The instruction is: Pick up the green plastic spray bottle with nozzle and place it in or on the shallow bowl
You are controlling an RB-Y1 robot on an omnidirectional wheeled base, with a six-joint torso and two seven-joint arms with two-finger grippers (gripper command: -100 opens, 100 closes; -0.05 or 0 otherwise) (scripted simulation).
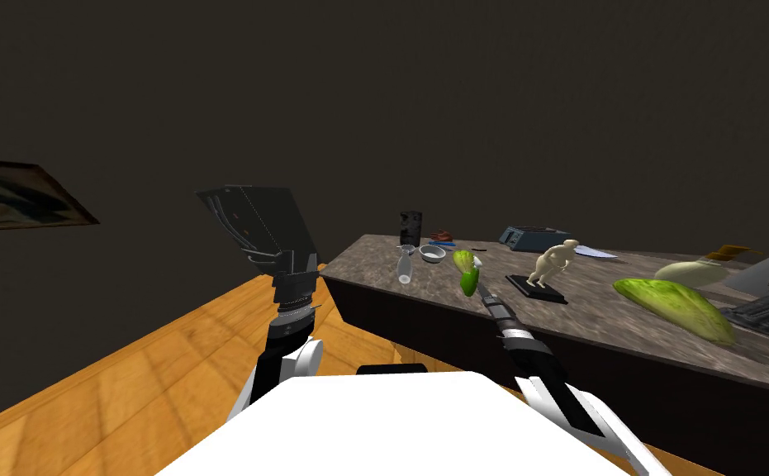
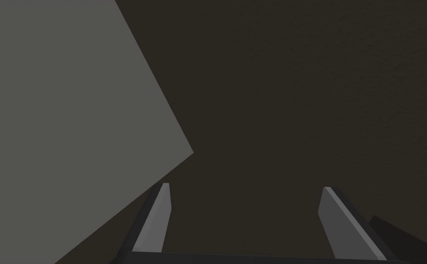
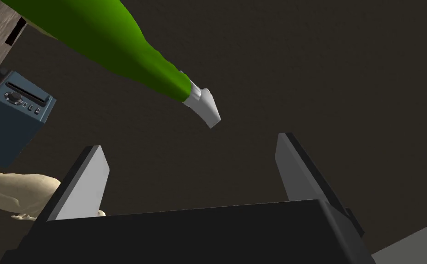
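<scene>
Hovering over the mottled grey tabletop (image 1: 374, 256), the right gripper (image 3: 188, 142) has its fingers spread wide, gripping nothing. The green plastic spray bottle with white nozzle (image 3: 116, 41) lies beyond the fingertips, its base cut off at the frame's upper left. In the head view it sits mid-frame, just right of the shallow white bowl (image 1: 433, 254). The left gripper (image 2: 244, 190) is equally wide open and empty.

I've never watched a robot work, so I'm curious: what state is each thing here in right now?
Right gripper: open, holding nothing.
Left gripper: open, empty.
Green spray bottle: upright, beyond the right gripper's fingers, not gripped.
Shallow bowl: upright on the counter, looks empty.
Clear glass: stands upright beside the bowl.
Figurine: upright on its dark base.
</scene>
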